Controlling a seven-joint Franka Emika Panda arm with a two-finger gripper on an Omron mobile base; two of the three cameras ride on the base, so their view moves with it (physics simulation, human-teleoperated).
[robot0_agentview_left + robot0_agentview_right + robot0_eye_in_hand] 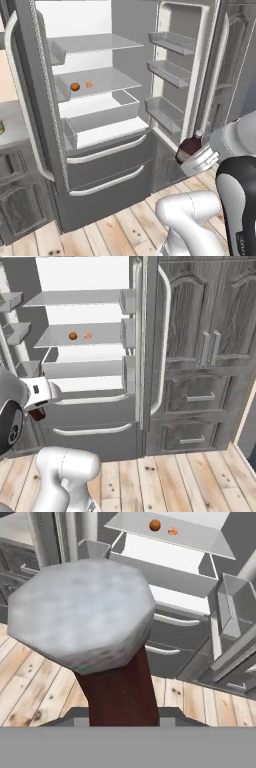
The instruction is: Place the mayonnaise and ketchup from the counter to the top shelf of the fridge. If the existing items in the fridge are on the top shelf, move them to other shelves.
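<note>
I am holding the ketchup bottle [117, 687] by its dark red body, gripper [192, 156] clamped shut on it below the grey cap [82, 612]; rigid, probably light, possibly slick. The fridge's top shelf [95, 44] is waiting at eleven o'clock.

This is a home kitchen. An open fridge [100, 100] stands before me, its white shelves [97, 82] and door bins [167, 72] on show, two pull-out freezer drawers [107, 167] beneath. Dark grey panelled cabinets [200, 321] with metal handles and drawers [192, 398] rise just beside it. Pale wooden planks cover the floor [175, 481], and a corner of a surface [12, 127] sits to the fridge's left.
</note>
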